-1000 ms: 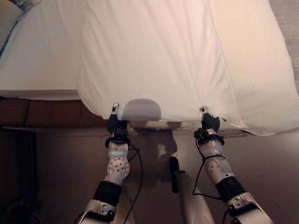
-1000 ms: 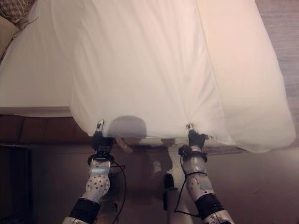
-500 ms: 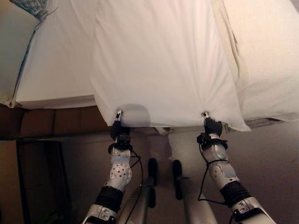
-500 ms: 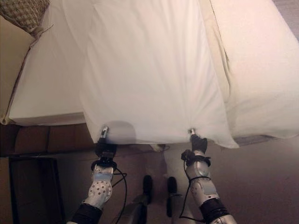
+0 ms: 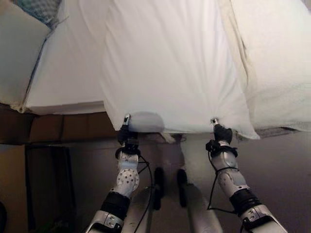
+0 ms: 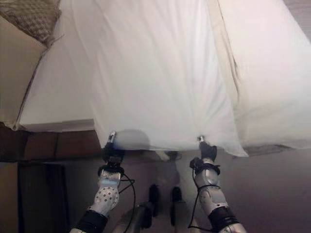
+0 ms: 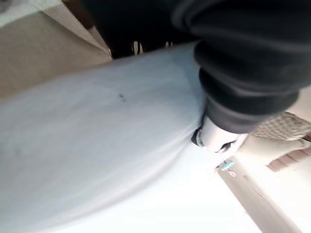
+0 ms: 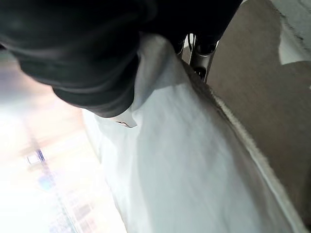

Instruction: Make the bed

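Note:
A white sheet (image 5: 165, 68) lies spread over the bed's mattress (image 5: 68, 82), and its near edge hangs past the mattress side. My left hand (image 5: 125, 130) is shut on the sheet's near left corner. My right hand (image 5: 219, 132) is shut on the near edge further right. The cloth puckers at both grips and is stretched flat between them. In the left wrist view the sheet (image 7: 97, 145) runs out from under the hand's dark cover, and in the right wrist view the sheet (image 8: 194, 170) does the same.
A cream textured blanket (image 5: 277, 58) lies on the bed to the right of the sheet. A pillow (image 5: 17, 53) and a patterned cushion (image 6: 34, 17) sit at the far left. The brown bed base (image 5: 63, 127) shows under the mattress, with a dark cabinet (image 5: 48, 184) at lower left.
The whole picture has shifted, so the camera has moved. Both hands keep their hold on the sheet's near edge, which now hangs a little further off the mattress side.

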Robot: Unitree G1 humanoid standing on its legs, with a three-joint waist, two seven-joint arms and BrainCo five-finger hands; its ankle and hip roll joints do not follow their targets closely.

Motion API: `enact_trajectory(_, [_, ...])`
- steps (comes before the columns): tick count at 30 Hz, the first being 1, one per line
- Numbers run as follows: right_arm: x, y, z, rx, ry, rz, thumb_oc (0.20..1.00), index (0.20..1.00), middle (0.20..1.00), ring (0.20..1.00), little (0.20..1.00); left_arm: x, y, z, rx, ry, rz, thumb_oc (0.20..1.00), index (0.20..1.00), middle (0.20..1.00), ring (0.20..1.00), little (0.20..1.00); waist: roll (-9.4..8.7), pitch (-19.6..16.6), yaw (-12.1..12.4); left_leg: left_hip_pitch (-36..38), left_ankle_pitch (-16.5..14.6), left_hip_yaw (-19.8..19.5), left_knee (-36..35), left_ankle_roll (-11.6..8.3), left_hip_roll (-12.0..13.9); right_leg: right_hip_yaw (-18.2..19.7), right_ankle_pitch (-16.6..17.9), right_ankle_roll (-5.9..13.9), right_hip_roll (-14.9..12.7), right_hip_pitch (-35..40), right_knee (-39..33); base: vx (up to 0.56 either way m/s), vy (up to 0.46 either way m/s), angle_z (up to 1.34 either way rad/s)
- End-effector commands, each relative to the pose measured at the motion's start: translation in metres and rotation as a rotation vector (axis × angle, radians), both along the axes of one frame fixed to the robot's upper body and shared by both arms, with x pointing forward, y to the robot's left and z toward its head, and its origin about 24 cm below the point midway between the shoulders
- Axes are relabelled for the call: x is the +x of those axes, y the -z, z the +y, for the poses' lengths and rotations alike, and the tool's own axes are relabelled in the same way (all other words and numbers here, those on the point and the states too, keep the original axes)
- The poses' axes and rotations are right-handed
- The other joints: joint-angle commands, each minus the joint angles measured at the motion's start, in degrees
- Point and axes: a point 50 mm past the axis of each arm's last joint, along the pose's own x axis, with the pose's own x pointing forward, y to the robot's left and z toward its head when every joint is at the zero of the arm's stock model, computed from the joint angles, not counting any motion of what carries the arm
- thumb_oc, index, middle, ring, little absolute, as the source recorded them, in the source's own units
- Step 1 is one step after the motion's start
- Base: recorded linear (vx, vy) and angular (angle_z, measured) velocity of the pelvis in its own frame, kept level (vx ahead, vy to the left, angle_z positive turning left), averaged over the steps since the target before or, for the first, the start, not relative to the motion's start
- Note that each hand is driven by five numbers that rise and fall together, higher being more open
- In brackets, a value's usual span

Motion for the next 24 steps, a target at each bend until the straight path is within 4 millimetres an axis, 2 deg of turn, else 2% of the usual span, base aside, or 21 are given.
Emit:
enact_trajectory(1, [-0.028, 0.026, -0.05, -0.021, 0.191, 0.08, 0.2, 0.2, 0.2, 0.2, 0.2, -0.017, 0.002, 0.049, 0.021, -0.3, 0.009, 0.2, 0.2, 0.2, 0.2, 0.2, 1.44, -1.39, 0.63, 1.6, 4.62, -6.18, -11.61, 2.15, 7.76, 8.02, 7.51, 8.77, 3.18, 2.47, -12.02, 0.03, 0.208, 0.18])
enact_trajectory(2, [-0.027, 0.028, -0.051, -0.027, 0.193, 0.092, 0.2, 0.2, 0.2, 0.2, 0.2, -0.018, 0.006, 0.054, 0.019, -0.333, 0.043, 0.2, 0.2, 0.2, 0.2, 0.2, 1.67, -1.3, 1.09, 2.14, 7.1, -7.54, -15.86, 1.12, 9.64, 8.63, 6.57, 8.75, 3.46, 1.76, -10.47, 0.04, 0.328, 0.09])
enact_trajectory(3, [-0.026, 0.03, -0.051, -0.039, 0.195, 0.111, 0.2, 0.2, 0.2, 0.2, 0.2, -0.018, 0.014, 0.057, 0.019, -0.365, 0.096, 0.2, 0.2, 0.2, 0.2, 0.2, 2.17, -1.36, 1.09, 2.75, 8.06, -6.13, -18.77, 0.32, 11.09, 8.71, 5.85, 9.08, 3.23, 1.25, -9.65, 0.04, 0.34, -0.05])
enact_trajectory(5, [-0.023, 0.032, -0.05, -0.01, 0.199, 0.118, 0.2, 0.2, 0.2, 0.2, 0.2, -0.015, 0.02, 0.059, -0.017, -0.408, 0.153, 0.2, 0.2, 0.2, 0.2, 0.2, 3.54, -1.52, 0.69, 5.17, 7.8, 0.19, -21.51, -0.78, 12.69, 7.46, 5.33, 10.3, 1.93, 0.68, -8.62, 0.03, 0.375, -0.15])
enact_trajectory(6, [-0.019, 0.034, -0.046, -0.013, 0.191, 0.132, 0.2, 0.2, 0.2, 0.2, 0.2, -0.013, 0.024, 0.06, -0.002, -0.418, 0.187, 0.2, 0.2, 0.2, 0.2, 0.2, 3.8, -1.36, 1.13, 5.12, 7.54, -0.46, -21.51, -1.01, 12.47, 7.84, 5.92, 10.95, 1.86, 0.1, -8.84, -0.02, 0.546, -0.22])
enact_trajectory(7, [-0.015, 0.036, -0.038, 0.007, 0.167, 0.141, 0.2, 0.2, 0.2, 0.2, 0.2, -0.011, 0.028, 0.061, -0.031, -0.455, 0.229, 0.2, 0.2, 0.2, 0.2, 0.2, 3.63, -0.87, 1.52, 3.9, 6.85, -0.58, -20.38, -0.81, 10.66, 9.09, 8.12, 12.52, 0.22, -0.42, -10.82, -0.03, 0.432, -0.31])
enact_trajectory(8, [-0.015, 0.036, -0.038, 0.007, 0.167, 0.141, 0.2, 0.2, 0.2, 0.2, 0.2, -0.011, 0.027, 0.061, -0.031, -0.455, 0.228, 0.2, 0.2, 0.2, 0.2, 0.2, 3.57, -0.89, 1.55, 3.76, 6.75, -0.52, -20.18, -0.76, 10.59, 9.17, 8.21, 12.58, 0.15, -0.42, -10.97, -0.03, 0.453, -0.32])
enact_trajectory(9, [-0.015, 0.039, -0.04, 0.01, 0.174, 0.155, 0.2, 0.2, 0.2, 0.2, 0.2, -0.008, 0.031, 0.057, -0.01, -0.438, 0.263, 0.2, 0.2, 0.2, 0.2, 0.2, 3.49, -0.54, 1.25, 2.18, 5.16, 1.03, -17.1, -0.46, 9.29, 9.74, 9.52, 13.55, -1.94, 0.03, -12.4, 0.02, 0.396, -0.21])
enact_trajectory(10, [-0.015, 0.043, -0.037, -0.008, 0.154, 0.184, 0.2, 0.2, 0.2, 0.2, 0.2, -0.008, 0.039, 0.054, -0.017, -0.447, 0.311, 0.2, 0.2, 0.2, 0.2, 0.2, 3.38, -0.08, 0.98, 0.2, 2.01, 1.67, -11.0, 0.47, 6.52, 10.85, 11.65, 14.82, -5.2, 1.04, -15.25, 0.04, 0.587, 0.02])
enact_trajectory(12, [-0.011, 0.045, -0.037, -0.029, 0.133, 0.201, 0.2, 0.2, 0.2, 0.2, 0.2, -0.01, 0.05, 0.049, -0.006, -0.432, 0.365, 0.2, 0.2, 0.2, 0.2, 0.2, 3.57, -0.34, 0.85, -1.33, -1.03, 3.17, -7.63, 1.52, 3.77, 13.04, 16.4, 16.54, -9.55, 2.11, -21.48, 0.1, 0.668, 0.27])
enact_trajectory(14, [-0.011, 0.047, -0.033, -0.048, 0.092, 0.214, 0.2, 0.2, 0.2, 0.2, 0.2, -0.012, 0.057, 0.046, -0.015, -0.428, 0.395, 0.2, 0.2, 0.2, 0.2, 0.2, 3.75, -0.43, 1.21, -2.17, -3.57, 4.39, -4.97, 3.28, 2.0, 12.93, 18.54, 16.47, -12.44, 2.7, -24.49, 0.1, 0.54, -0.07])
enact_trajectory(16, [-0.01, 0.051, -0.027, -0.036, 0.065, 0.224, 0.2, 0.2, 0.2, 0.2, 0.2, -0.011, 0.058, 0.048, -0.005, -0.435, 0.412, 0.2, 0.2, 0.2, 0.2, 0.2, 3.39, -0.71, 1.45, -2.48, -3.74, 5.11, -4.79, 3.58, 1.87, 11.81, 19.77, 16.35, -12.53, 1.8, -24.99, 0.01, 0.274, -0.49])
enact_trajectory(17, [-0.007, 0.06, -0.011, -0.047, -0.035, 0.273, 0.2, 0.2, 0.2, 0.2, 0.2, -0.009, 0.065, 0.044, 0.003, -0.435, 0.475, 0.2, 0.2, 0.2, 0.2, 0.2, 2.5, -0.12, 1.64, -2.08, -3.73, 5.97, -5.17, 4.13, 1.86, 9.08, 15.98, 14.97, -8.14, 0.58, -19.28, -0.06, 0.151, -0.4])
enact_trajectory(18, [-0.005, 0.064, -0.006, -0.068, -0.06, 0.296, 0.2, 0.2, 0.2, 0.2, 0.2, -0.005, 0.066, 0.043, 0.041, -0.42, 0.509, 0.2, 0.2, 0.2, 0.2, 0.2, 2.13, 0.33, 1.08, -1.39, -3.36, 5.98, -6.2, 4.11, 1.4, 9.89, 13.21, 14.03, -4.26, -0.15, -16.09, -0.05, 0.204, -0.26])
enact_trajectory(19, [-0.005, 0.069, -0.001, -0.067, -0.07, 0.328, 0.2, 0.2, 0.2, 0.2, 0.2, -0.003, 0.07, 0.044, 0.051, -0.437, 0.566, 0.2, 0.2, 0.2, 0.2, 0.2, 2.14, 0.51, 0.93, -0.31, -3.49, 5.66, -7.11, 4.08, 0.88, 10.67, 11.32, 13.22, -2.31, 0.26, -14.89, -0.02, 0.083, -0.04])
enact_trajectory(20, [-0.004, 0.069, -0.001, -0.067, -0.071, 0.325, 0.2, 0.2, 0.2, 0.2, 0.2, -0.002, 0.07, 0.044, 0.049, -0.438, 0.564, 0.2, 0.2, 0.2, 0.2, 0.2, 2.07, 0.61, 0.88, -0.37, -3.24, 5.71, -7.25, 4.06, 0.86, 10.74, 11.44, 13.21, -2.32, 0.08, -14.81, 0.02, 0.102, 0.12])
enact_trajectory(21, [-0.006, 0.08, 0.003, -0.034, -0.055, 0.384, 0.2, 0.2, 0.2, 0.2, 0.2, 0.001, 0.074, 0.045, 0.069, -0.452, 0.64, 0.2, 0.2, 0.2, 0.2, 0.2, 2.48, 0.94, 0.72, 0.0, -3.09, 5.08, -7.69, 4.08, 0.67, 13.48, 11.22, 12.99, -2.39, -0.72, -14.1, -0.01, 0.025, 0.21])
enact_trajectory(22, [-0.009, 0.09, 0.008, -0.05, -0.074, 0.439, 0.2, 0.2, 0.2, 0.2, 0.2, -0.002, 0.08, 0.046, 0.012, -0.492, 0.696, 0.2, 0.2, 0.2, 0.2, 0.2, 1.89, 1.38, 1.09, -0.68, -2.97, 5.67, -6.74, 3.75, 1.04, 12.67, 12.62, 13.79, -3.23, -0.24, -15.46, 0.0, 0.028, 0.2])
enact_trajectory(24, [-0.011, 0.096, 0.01, -0.072, -0.078, 0.476, 0.2, 0.2, 0.2, 0.2, 0.2, -0.003, 0.082, 0.047, 0.035, -0.487, 0.719, 0.2, 0.2, 0.2, 0.2, 0.2, 1.61, 1.27, 1.1, -0.68, -2.48, 5.74, -7.25, 3.63, 1.43, 12.47, 13.19, 13.98, -3.21, 0.02, -16.22, -0.01, -0.05, -0.01])
